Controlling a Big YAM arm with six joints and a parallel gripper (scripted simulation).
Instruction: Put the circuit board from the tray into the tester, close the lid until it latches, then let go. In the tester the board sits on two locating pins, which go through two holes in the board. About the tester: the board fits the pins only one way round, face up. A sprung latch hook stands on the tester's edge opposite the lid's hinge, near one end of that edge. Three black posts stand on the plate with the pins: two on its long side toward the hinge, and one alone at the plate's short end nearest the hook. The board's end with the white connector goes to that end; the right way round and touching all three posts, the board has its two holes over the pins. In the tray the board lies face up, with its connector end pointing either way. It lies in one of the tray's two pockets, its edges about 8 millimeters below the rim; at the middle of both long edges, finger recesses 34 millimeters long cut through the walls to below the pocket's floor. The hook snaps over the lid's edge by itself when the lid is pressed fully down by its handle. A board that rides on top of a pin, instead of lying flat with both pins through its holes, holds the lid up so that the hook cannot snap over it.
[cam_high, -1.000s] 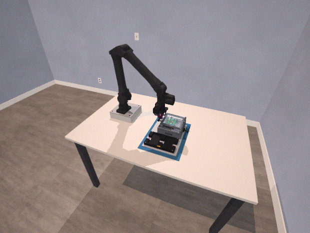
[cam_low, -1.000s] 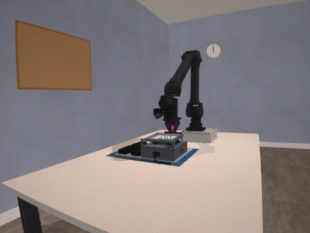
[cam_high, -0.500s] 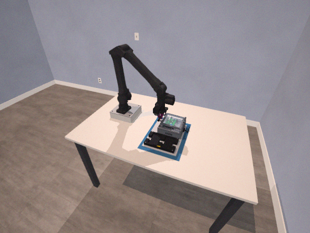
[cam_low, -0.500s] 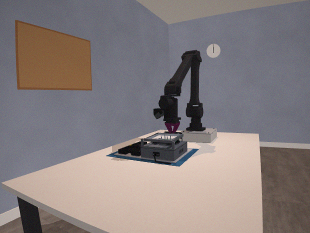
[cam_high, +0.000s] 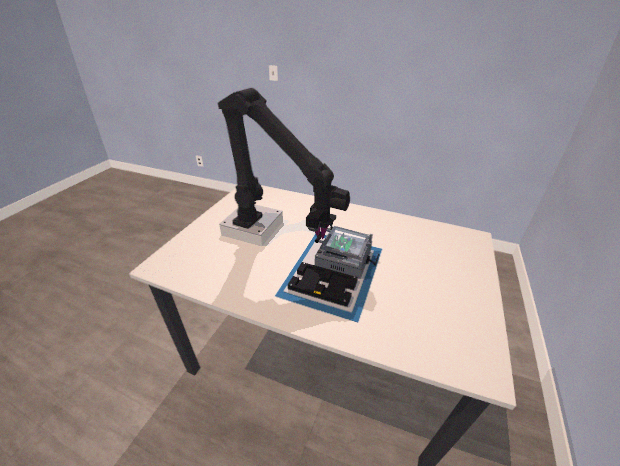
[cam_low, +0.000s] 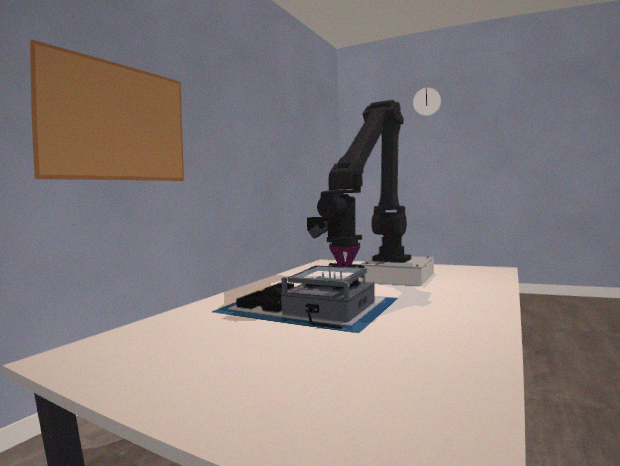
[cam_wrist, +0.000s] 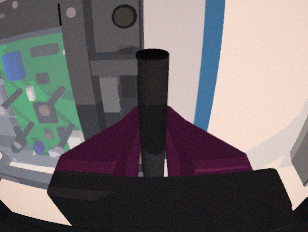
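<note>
Tabletop (cam_high: 426, 310) carries the blue mat (cam_high: 300, 300) with tester (cam_high: 343, 253) and the black tray (cam_high: 323, 286) just beside it, pockets look vacant. Circuit board (cam_wrist: 29, 95) sits in the tester under the clear lid (cam_low: 328, 275), nearly down. Gripper (cam_wrist: 153, 161) fingers clamped on the lid's black handle (cam_wrist: 154, 88), likely to press until the hook latches. Nothing blocks.

The pale worktop (cam_high: 426, 310) carries a blue mat (cam_high: 368, 293) near its middle. The arm's grey base (cam_high: 250, 227) sits directly on the worktop too, just beside the mat's far corner.
</note>
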